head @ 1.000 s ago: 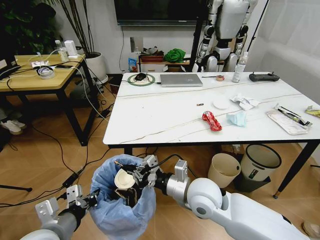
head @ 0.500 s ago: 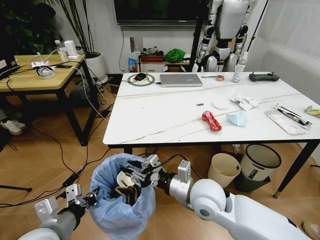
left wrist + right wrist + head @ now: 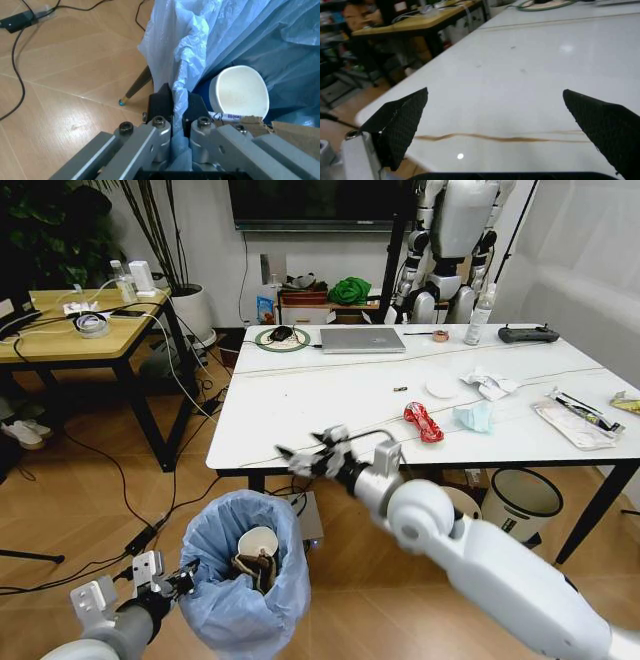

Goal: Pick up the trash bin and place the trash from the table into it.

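I see the trash bin (image 3: 243, 580) at the lower left of the head view, held up above the wood floor in front of the table (image 3: 330, 405). Its light-blue bag is held by my left gripper (image 3: 182, 577), whose fingers (image 3: 161, 105) are pinched together on the bag's rim in the left wrist view. Inside the bin lie a white paper cup (image 3: 256, 542) and brown cardboard (image 3: 262, 568).

My right gripper (image 3: 308, 454) is at the centre of the head view, over the near edge of the table, empty, with its fingers (image 3: 402, 120) spread wide apart above the white top in the right wrist view.

On the table's right half remain a red wrapper (image 3: 424, 421), a pale blue face mask (image 3: 474, 416), white tissues (image 3: 489, 384), a clear plastic package (image 3: 576, 418) and a yellow wrapper (image 3: 628, 404) at the right edge.
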